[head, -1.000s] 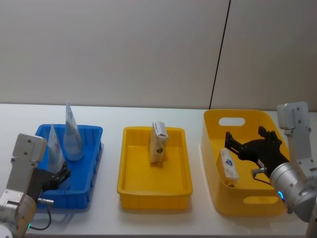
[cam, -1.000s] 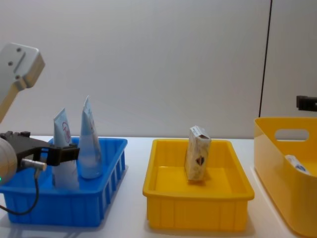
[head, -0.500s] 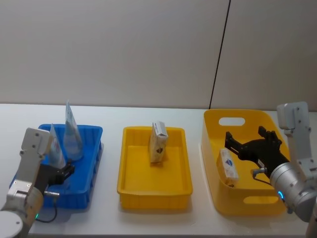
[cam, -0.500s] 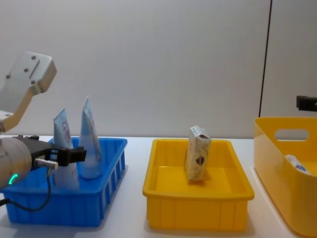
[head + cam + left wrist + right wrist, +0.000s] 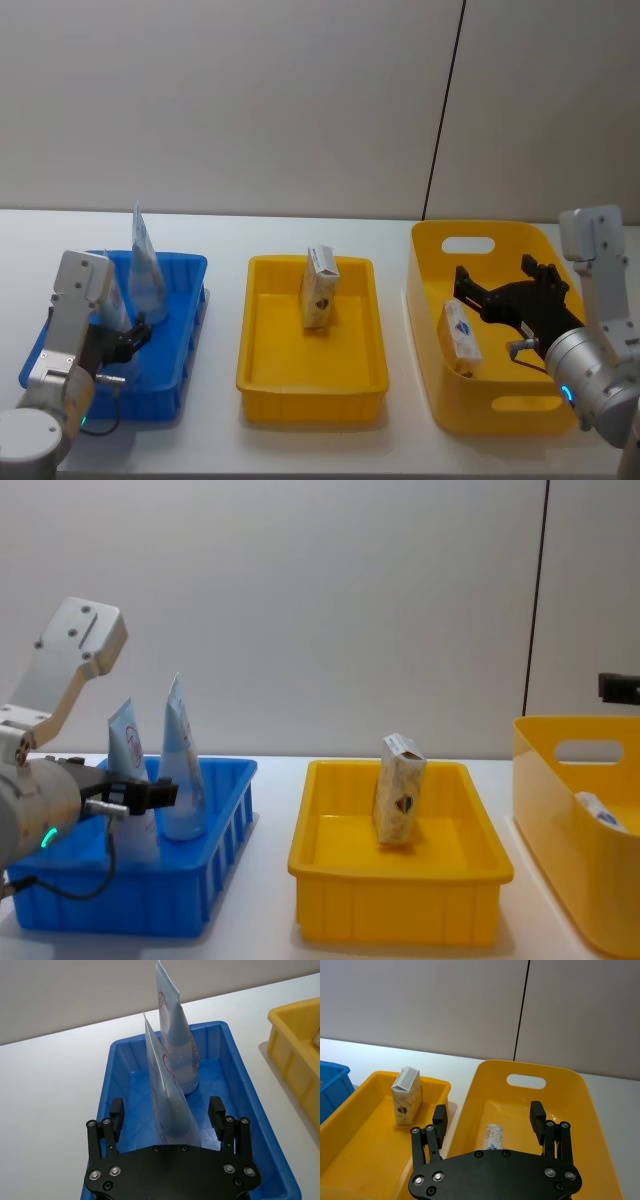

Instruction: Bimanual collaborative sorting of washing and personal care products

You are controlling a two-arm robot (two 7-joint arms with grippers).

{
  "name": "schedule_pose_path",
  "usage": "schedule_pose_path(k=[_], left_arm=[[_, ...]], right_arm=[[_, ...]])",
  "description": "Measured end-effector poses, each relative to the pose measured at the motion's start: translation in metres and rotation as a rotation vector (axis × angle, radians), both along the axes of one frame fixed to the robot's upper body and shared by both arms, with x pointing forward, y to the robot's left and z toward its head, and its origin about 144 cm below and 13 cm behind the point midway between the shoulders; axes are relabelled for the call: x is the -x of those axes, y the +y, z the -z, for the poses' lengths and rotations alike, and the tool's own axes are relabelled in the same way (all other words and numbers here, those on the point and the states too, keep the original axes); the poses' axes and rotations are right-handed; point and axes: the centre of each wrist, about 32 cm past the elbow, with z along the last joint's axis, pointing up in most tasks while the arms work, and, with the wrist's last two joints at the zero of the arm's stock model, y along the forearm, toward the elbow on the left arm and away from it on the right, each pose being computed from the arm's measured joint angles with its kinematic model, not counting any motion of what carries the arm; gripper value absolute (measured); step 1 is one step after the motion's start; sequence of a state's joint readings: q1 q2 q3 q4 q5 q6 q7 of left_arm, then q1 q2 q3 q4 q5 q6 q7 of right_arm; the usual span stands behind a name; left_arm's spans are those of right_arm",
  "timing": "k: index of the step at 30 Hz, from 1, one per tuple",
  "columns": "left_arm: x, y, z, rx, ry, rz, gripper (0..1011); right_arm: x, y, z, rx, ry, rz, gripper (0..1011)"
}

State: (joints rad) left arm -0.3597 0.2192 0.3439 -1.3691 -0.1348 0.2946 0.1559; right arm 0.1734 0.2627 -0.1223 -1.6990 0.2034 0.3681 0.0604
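Two pale blue-white squeeze tubes stand upright in the blue bin (image 5: 186,264). The near tube (image 5: 165,1085) carries a red circle mark, and the far tube (image 5: 178,1045) stands just behind it. My left gripper (image 5: 166,1108) is open, one finger on each side of the near tube, and I see no contact. A beige speckled pack (image 5: 320,288) stands upright in the middle yellow tray (image 5: 310,388). My right gripper (image 5: 488,1110) hangs open over the big yellow bin (image 5: 560,1068), above a small pale product (image 5: 495,1135) lying on the bin floor.
The three containers stand in a row on the white table: blue bin (image 5: 200,890) on the left, shallow yellow tray (image 5: 400,908) in the middle, tall yellow bin (image 5: 560,810) on the right. Narrow strips of table separate them. A grey wall stands behind.
My left arm has swung forward over the blue bin, and its open gripper now straddles the near tube. The right arm and all products have stayed still.
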Motion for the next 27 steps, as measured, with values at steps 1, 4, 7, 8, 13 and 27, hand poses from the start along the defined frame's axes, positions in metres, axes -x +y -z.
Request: schedule_pose_path(k=[1, 4, 7, 8, 13, 27], left_arm=[[-0.001, 0.0, 0.001, -0.001, 0.002, -0.002, 1001], [-0.004, 0.0, 0.003, -0.004, 0.006, -0.006, 1001], [-0.009, -0.001, 0.005, -0.005, 0.013, -0.011, 972], [-0.009, -0.001, 0.005, -0.005, 0.014, -0.013, 961], [-0.014, -0.002, 0.008, -0.004, 0.027, -0.024, 860], [-0.021, -0.005, 0.012, -0.006, 0.046, -0.043, 429]], right_arm=[[0.0, 0.0, 0.0, 0.0, 0.0, 0.0, 1004], [0.0, 0.0, 0.0, 0.0, 0.0, 0.0, 1004], [0.0, 0.0, 0.0, 0.0, 0.0, 0.0, 1004], [0.0, 0.0, 0.0, 0.0, 0.0, 0.0, 1004], [0.0, 0.0, 0.0, 0.0, 0.0, 0.0, 1004], [0.0, 0.0, 0.0, 0.0, 0.0, 0.0, 1004]])
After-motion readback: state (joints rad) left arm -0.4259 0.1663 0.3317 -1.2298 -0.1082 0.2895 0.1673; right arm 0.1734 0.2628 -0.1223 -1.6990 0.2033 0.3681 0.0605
